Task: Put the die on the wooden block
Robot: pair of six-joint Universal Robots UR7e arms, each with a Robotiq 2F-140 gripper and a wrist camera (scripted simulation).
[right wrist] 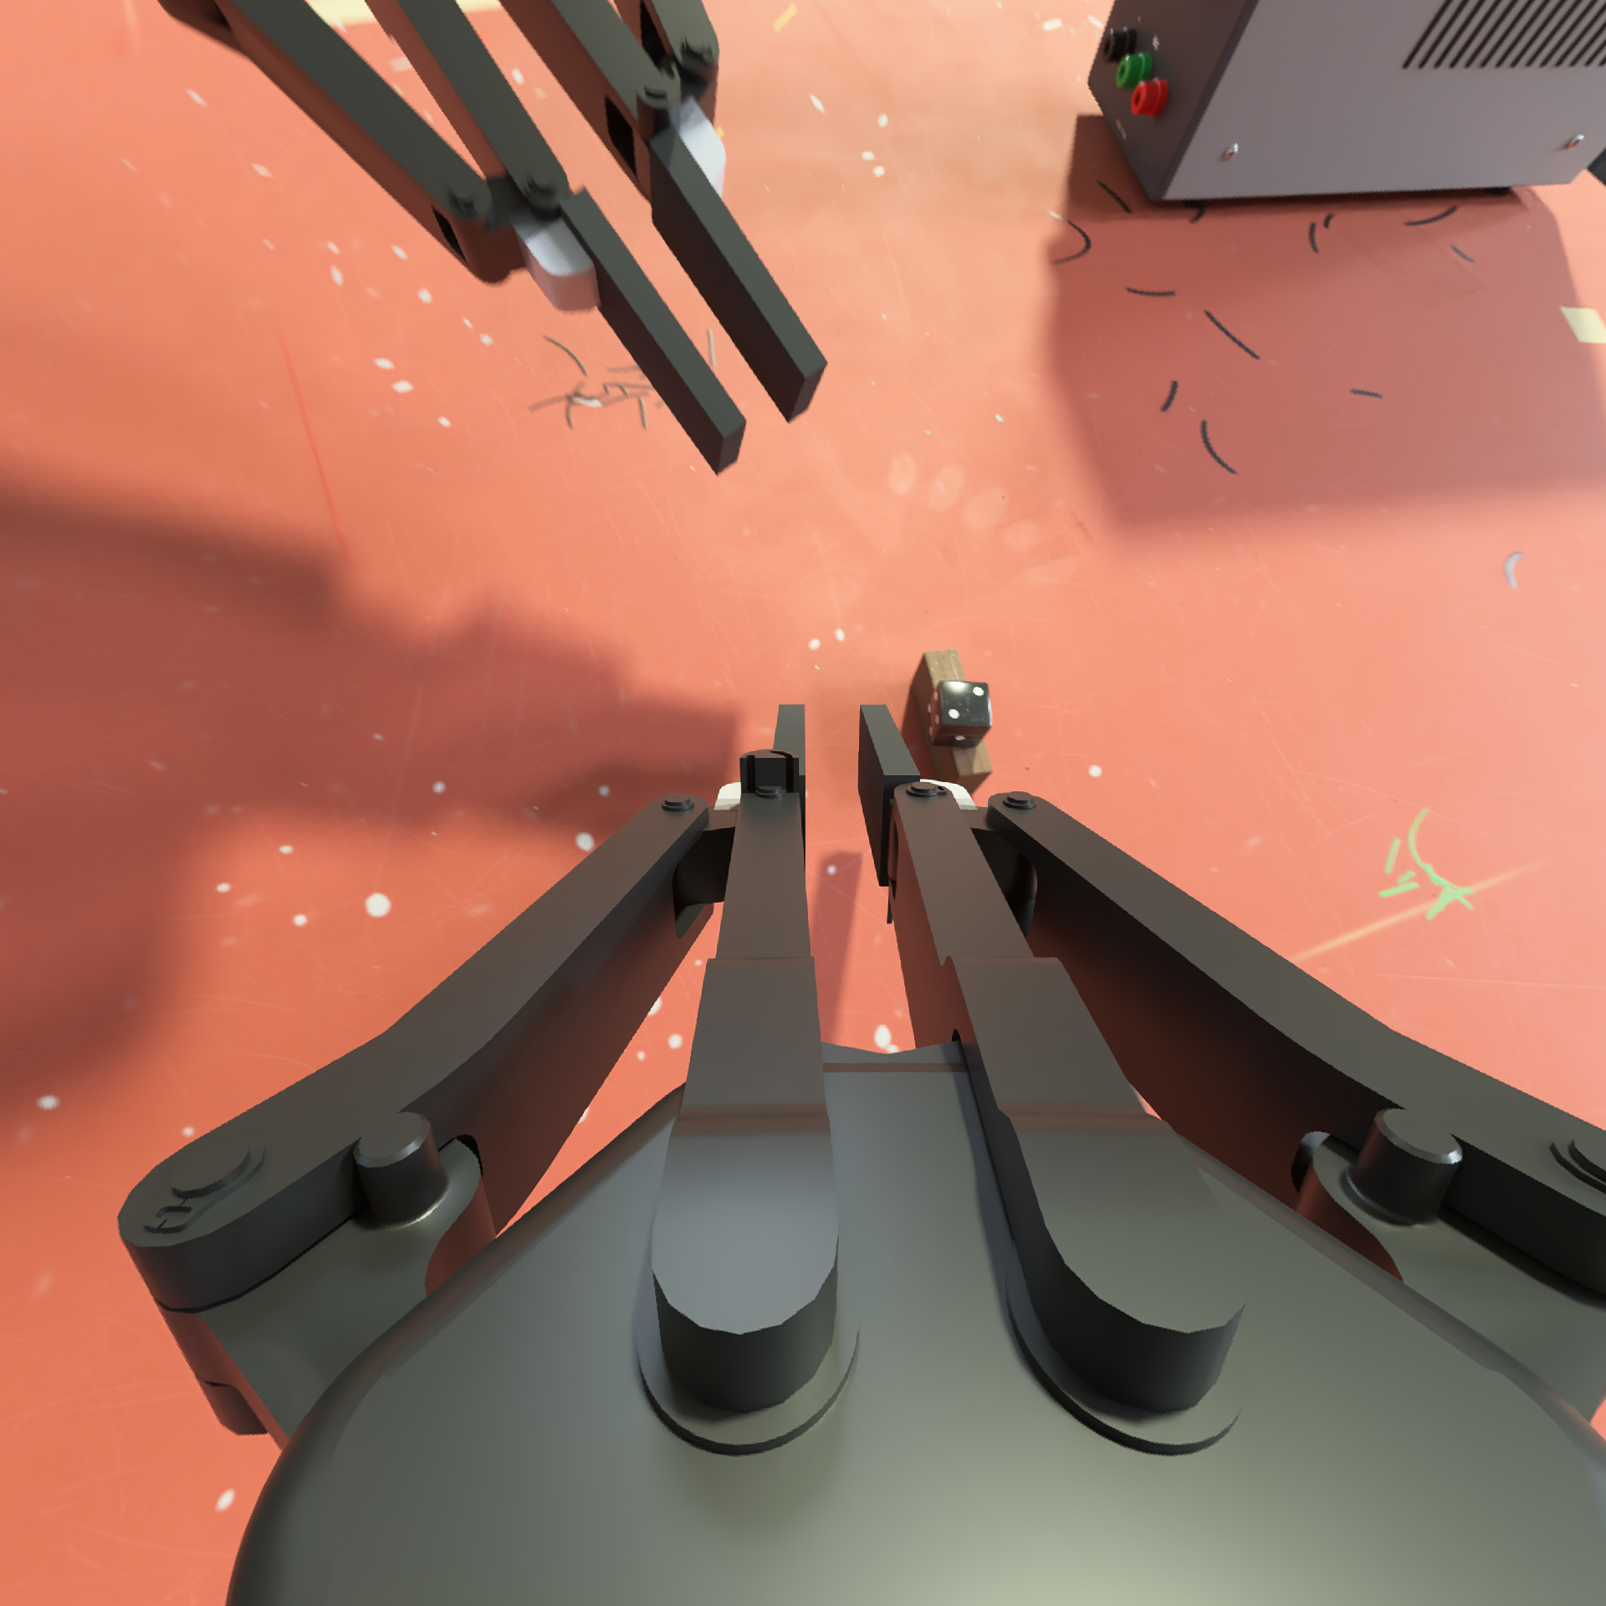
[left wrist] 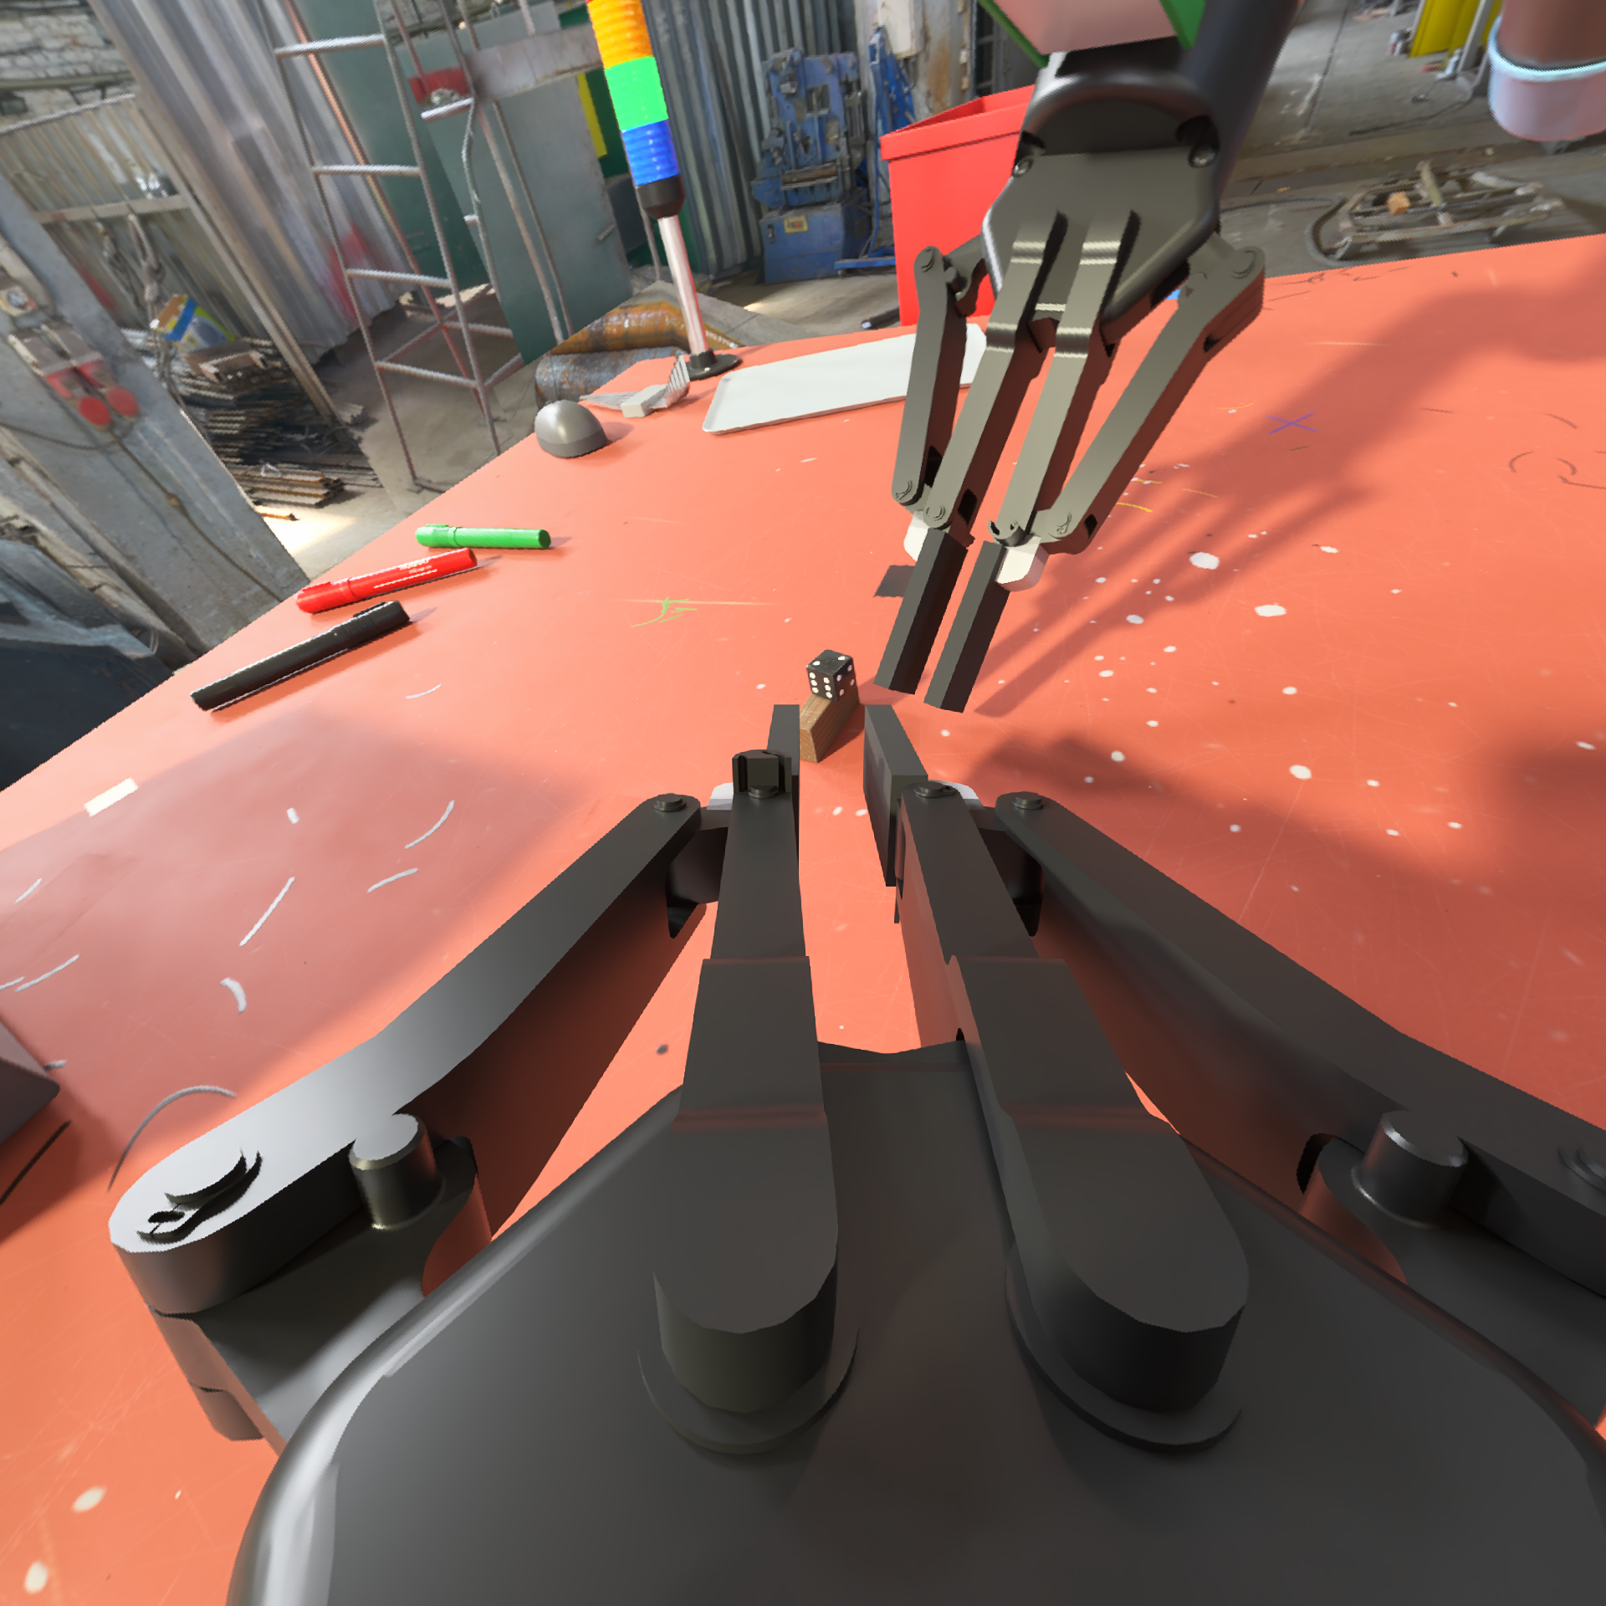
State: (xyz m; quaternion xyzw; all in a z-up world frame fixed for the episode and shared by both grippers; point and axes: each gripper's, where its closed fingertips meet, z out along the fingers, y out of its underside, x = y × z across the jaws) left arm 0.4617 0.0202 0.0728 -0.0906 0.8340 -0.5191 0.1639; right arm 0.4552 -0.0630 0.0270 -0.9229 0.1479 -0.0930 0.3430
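A black die with white pips (left wrist: 830, 676) sits on top of a small wooden block (left wrist: 832, 728) lying on the orange table. My left gripper (left wrist: 832, 734) is just in front of the block, its jaws a narrow gap apart and empty. My right gripper (left wrist: 923, 691) hangs tilted just right of the die, jaws a narrow gap apart, empty. In the right wrist view the die (right wrist: 960, 714) rests on the block (right wrist: 943, 671) just right of my right gripper (right wrist: 832, 730). The left gripper (right wrist: 769, 426) hovers at upper left.
A green marker (left wrist: 483, 537), a red marker (left wrist: 387, 579) and a black marker (left wrist: 300, 656) lie at the left. A white tray (left wrist: 817, 387), a grey dome (left wrist: 569, 428), a signal tower (left wrist: 647, 148) and a red bin (left wrist: 947, 182) stand at the back. A grey box (right wrist: 1356, 96) stands at the far right.
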